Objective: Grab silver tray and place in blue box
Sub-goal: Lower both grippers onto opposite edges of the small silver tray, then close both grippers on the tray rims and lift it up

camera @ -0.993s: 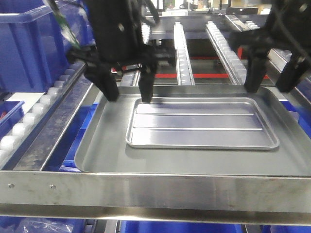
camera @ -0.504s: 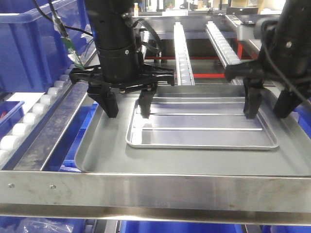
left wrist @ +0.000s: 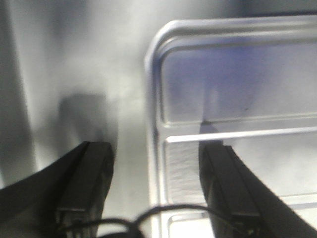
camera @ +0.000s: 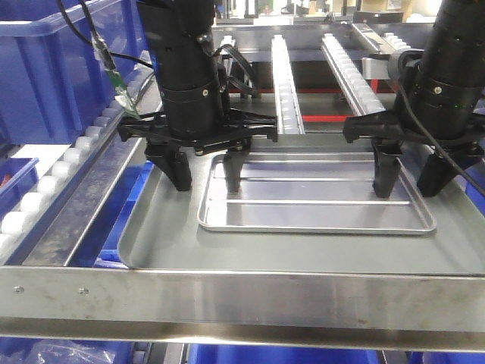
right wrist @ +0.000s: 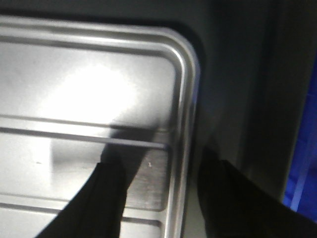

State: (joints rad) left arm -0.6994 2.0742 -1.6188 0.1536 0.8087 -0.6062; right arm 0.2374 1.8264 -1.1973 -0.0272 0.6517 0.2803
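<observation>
The silver tray (camera: 314,201) lies flat inside a larger dull grey tray (camera: 163,235); its two raised ribs show. My left gripper (camera: 206,180) is open and straddles the silver tray's left rim, one finger on the grey tray and the other inside the silver tray. In the left wrist view that rim (left wrist: 152,99) runs between the left gripper's (left wrist: 156,166) fingers. My right gripper (camera: 409,182) is open and straddles the right rim (right wrist: 185,124) in the same way. The blue box (camera: 45,68) stands at the far left.
White roller rails (camera: 284,83) run back behind the trays, and another roller rail (camera: 45,186) lines the left side. A steel front bar (camera: 242,299) crosses the foreground. Blue bins (camera: 15,182) sit lower at the left and under the frame.
Both grippers have come from the silver tray's far corners toward the camera and lower, and now stand astride the middle of its short rims. The tray has not moved.
</observation>
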